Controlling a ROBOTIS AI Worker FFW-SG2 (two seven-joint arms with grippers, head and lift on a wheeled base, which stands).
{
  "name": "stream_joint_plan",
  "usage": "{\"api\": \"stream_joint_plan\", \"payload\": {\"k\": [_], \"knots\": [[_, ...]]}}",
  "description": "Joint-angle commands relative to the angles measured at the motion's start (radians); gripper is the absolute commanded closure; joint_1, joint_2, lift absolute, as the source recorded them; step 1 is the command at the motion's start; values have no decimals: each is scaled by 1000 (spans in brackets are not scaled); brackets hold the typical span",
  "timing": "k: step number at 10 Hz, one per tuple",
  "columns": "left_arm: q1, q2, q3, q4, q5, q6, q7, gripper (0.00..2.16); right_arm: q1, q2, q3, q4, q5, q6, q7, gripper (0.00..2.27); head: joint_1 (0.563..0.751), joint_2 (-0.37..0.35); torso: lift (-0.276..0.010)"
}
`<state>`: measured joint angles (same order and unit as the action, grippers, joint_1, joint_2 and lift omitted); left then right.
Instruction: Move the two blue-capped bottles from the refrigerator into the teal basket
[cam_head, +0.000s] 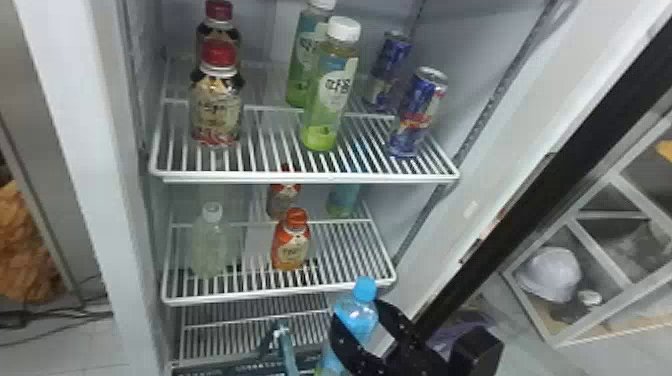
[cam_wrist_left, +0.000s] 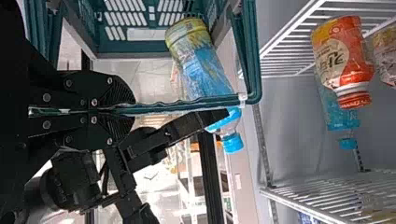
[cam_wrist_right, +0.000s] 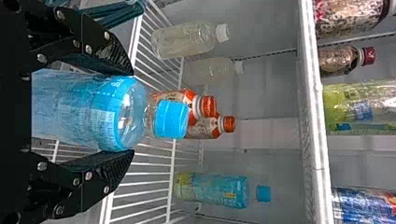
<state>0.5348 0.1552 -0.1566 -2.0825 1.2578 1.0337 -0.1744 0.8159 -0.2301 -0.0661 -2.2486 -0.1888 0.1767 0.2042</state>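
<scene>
**Bottle (cam_head: 359, 317) Gripped Near Teal Basket (cam_wrist_left: 112, 45)**

Head view: The right tool (cam_head: 357, 311) clasps the blue-capped bottle in front of the middle shelf (cam_head: 280, 295). Left wrist view: The left tool (cam_wrist_left: 134, 111) is clenched on the basket's handle (cam_wrist_left: 187, 103). Right wrist view: The grip sits below the bottle's shoulder, probably sound on slick plastic that hard squeezing could buckle. The second bottle (cam_wrist_right: 219, 190) stands on that shelf, best taken around its label.

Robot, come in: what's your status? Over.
Left end effector shut on teal basket handle. Right end effector gripping blue-capped bottle. Second bottle on refrigerator shelf, orange-capped bottles nearby.
</scene>
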Motion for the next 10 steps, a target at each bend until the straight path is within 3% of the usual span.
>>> {"api": "stream_joint_plan", "payload": {"k": [1, 7, 10], "knots": [[0, 0, 2, 0, 0, 0, -1, 1108, -23, 17, -27, 38, 25, -27, 29, 487, 695, -350, -136], [-2, 0, 0, 0, 0, 0, 1, 1108, -55, 28, -37, 80, 23, -108, 72, 486, 695, -350, -136], [-2, 0, 0, 0, -1, 0, 1, 1108, -62, 28, -49, 80, 37, -118, 109, 242, 695, -350, -136]]}}
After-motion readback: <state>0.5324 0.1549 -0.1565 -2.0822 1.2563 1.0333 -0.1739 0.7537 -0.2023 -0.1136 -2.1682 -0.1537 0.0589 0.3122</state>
